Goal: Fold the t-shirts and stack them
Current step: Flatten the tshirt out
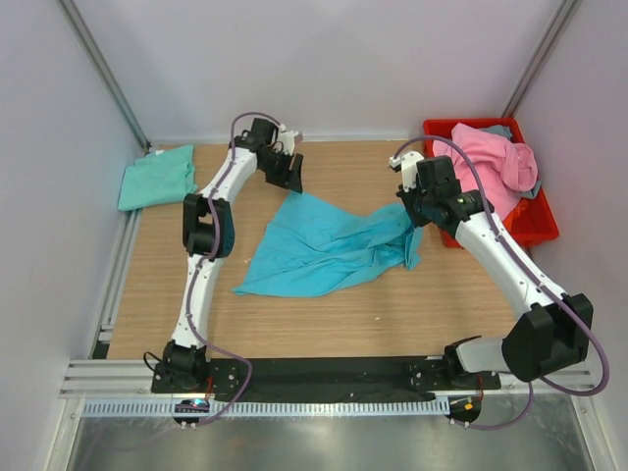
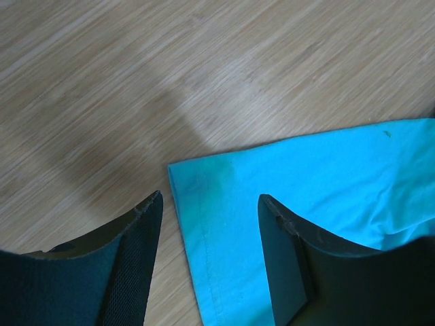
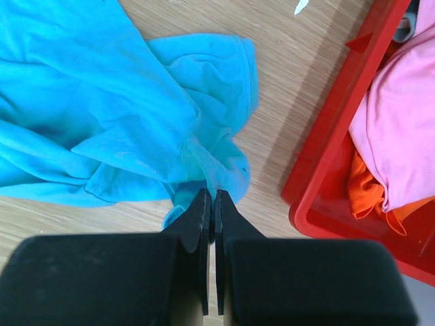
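The turquoise-blue t-shirt (image 1: 324, 245) lies spread and rumpled in the middle of the table. My right gripper (image 3: 213, 195) is shut on its bunched right edge (image 3: 204, 163), held a little above the wood; it shows in the top view (image 1: 412, 211). My left gripper (image 2: 209, 197) is open, its jaws either side of the shirt's far corner (image 2: 204, 197); it shows in the top view (image 1: 290, 177). The mint-green t-shirt (image 1: 157, 177) lies folded at the far left. The pink t-shirt (image 1: 496, 167) is heaped in the red bin (image 1: 535, 226), with grey-blue cloth (image 1: 496, 130) behind it.
The red bin (image 3: 326, 176) stands close to the right of my right gripper, with orange cloth (image 3: 363, 187) under the pink shirt (image 3: 401, 122). Bare wood lies around the turquoise shirt. White walls and metal posts enclose the table.
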